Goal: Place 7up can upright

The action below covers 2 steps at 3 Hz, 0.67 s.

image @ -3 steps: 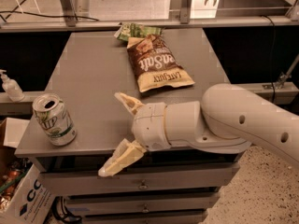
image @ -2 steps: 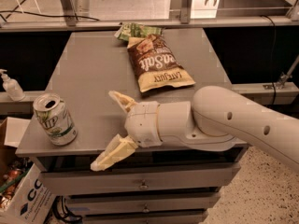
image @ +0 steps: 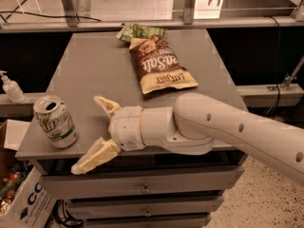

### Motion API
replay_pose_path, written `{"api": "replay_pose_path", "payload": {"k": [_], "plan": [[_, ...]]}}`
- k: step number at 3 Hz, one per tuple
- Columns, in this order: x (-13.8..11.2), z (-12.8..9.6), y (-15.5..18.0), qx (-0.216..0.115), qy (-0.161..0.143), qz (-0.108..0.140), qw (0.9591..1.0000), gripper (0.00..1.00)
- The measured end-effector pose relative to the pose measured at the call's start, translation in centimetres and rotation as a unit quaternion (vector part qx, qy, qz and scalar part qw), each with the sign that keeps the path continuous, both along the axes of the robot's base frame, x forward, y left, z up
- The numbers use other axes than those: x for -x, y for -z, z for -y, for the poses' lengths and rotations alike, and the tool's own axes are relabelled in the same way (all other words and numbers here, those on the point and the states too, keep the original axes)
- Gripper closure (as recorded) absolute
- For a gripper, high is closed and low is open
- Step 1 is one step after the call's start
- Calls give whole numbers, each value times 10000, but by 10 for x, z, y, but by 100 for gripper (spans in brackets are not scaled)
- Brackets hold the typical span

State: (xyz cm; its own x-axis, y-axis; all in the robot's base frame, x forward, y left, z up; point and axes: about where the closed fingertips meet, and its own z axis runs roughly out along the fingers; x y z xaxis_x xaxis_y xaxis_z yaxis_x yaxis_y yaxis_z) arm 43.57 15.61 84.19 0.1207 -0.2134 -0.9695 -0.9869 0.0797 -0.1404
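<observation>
Silver 7up can [image: 54, 122] stands upright just beyond the gripper [image: 88, 134]. Its 2 fingers [image: 95, 156] spread wide, holding nothing.

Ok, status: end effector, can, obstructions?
End effector open, empty, beside 7up can, not touching. Can upright near table's front-left corner. Chip bag farther back, not between.

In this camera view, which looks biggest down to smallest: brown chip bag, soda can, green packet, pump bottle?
1. brown chip bag
2. 7up can (nearer the camera)
3. green packet, partly hidden
4. pump bottle, close to the packet, so unsure
The open end effector sits beside the can.
</observation>
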Motion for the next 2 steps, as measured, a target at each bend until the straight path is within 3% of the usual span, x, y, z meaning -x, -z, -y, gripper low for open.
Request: {"api": "replay_pose_path", "payload": {"k": [2], "plan": [[-5,-47,1,-239,-101,-81,9996,0]]}}
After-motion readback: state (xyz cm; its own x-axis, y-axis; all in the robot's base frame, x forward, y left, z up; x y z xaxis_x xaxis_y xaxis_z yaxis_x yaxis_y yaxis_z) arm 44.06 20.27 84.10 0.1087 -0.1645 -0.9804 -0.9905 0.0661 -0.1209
